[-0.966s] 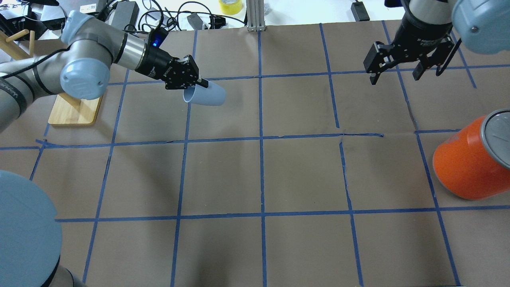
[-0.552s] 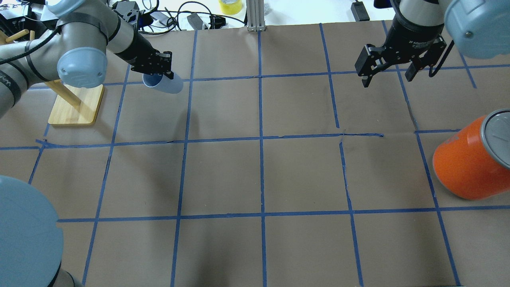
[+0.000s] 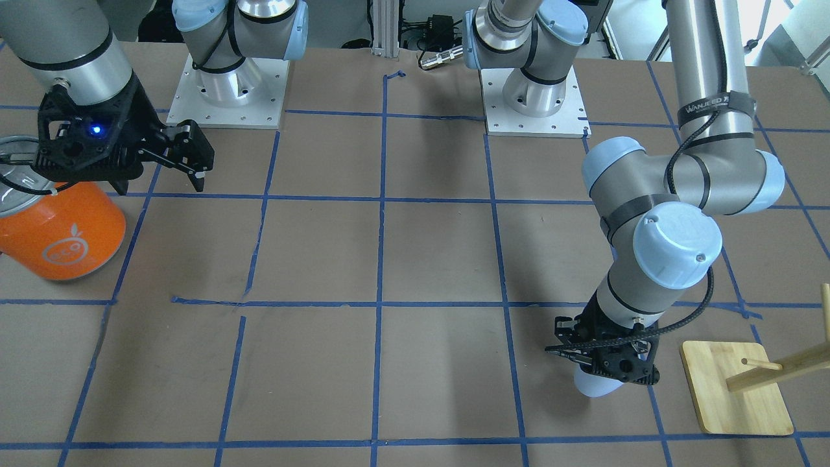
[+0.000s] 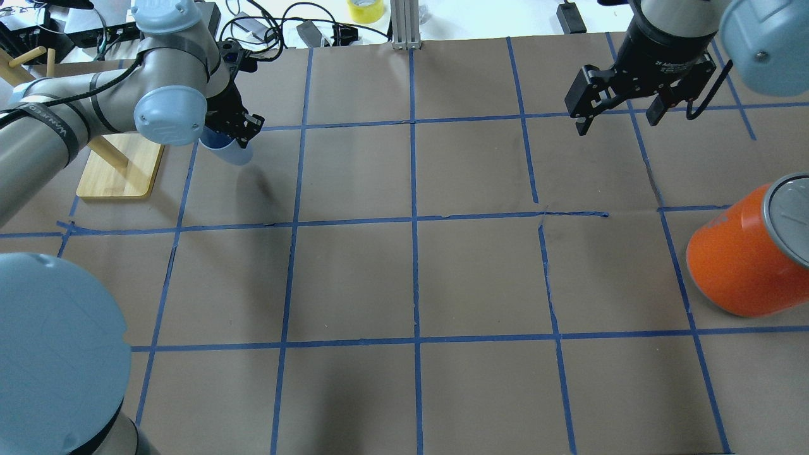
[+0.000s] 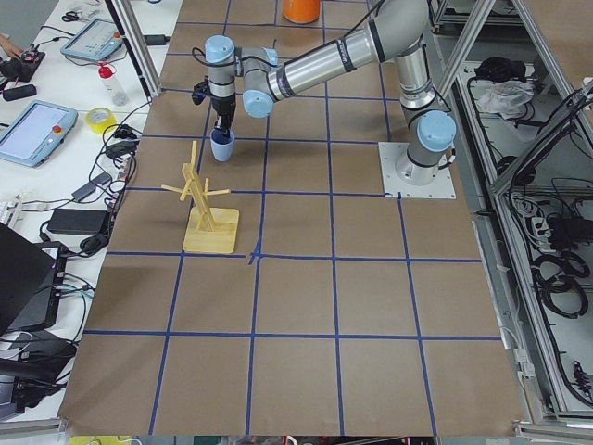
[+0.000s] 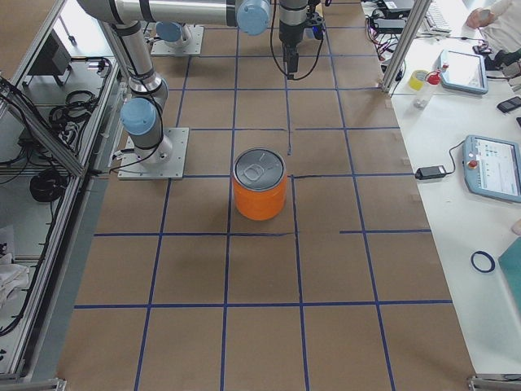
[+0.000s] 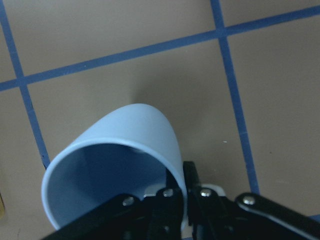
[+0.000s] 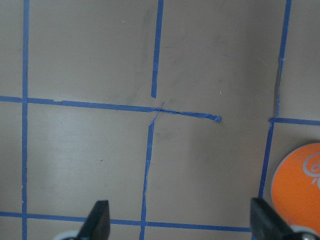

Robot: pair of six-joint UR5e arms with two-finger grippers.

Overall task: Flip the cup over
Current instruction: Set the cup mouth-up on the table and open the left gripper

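Note:
The cup point(image 4: 232, 151) is a small pale blue tumbler. My left gripper point(image 4: 242, 131) is shut on its rim and holds it near upright, mouth up, slightly tilted, low over the far left of the table. It also shows in the front view point(image 3: 595, 385), the left side view point(image 5: 220, 146) and the left wrist view point(image 7: 125, 150), where one finger point(image 7: 191, 192) presses the rim from outside. I cannot tell whether its base touches the table. My right gripper point(image 4: 618, 124) is open and empty above the far right of the table; it also shows in the right wrist view point(image 8: 181, 222).
A large orange canister point(image 4: 739, 265) with a silver lid stands at the right edge, below the right gripper. A wooden peg rack point(image 4: 120, 170) on a bamboo base stands just left of the cup. Cables and boxes lie beyond the table's far edge.
My left gripper has swung left with the cup and turned it from lying sideways to near upright, mouth up, beside the rack. The right gripper has hardly moved.

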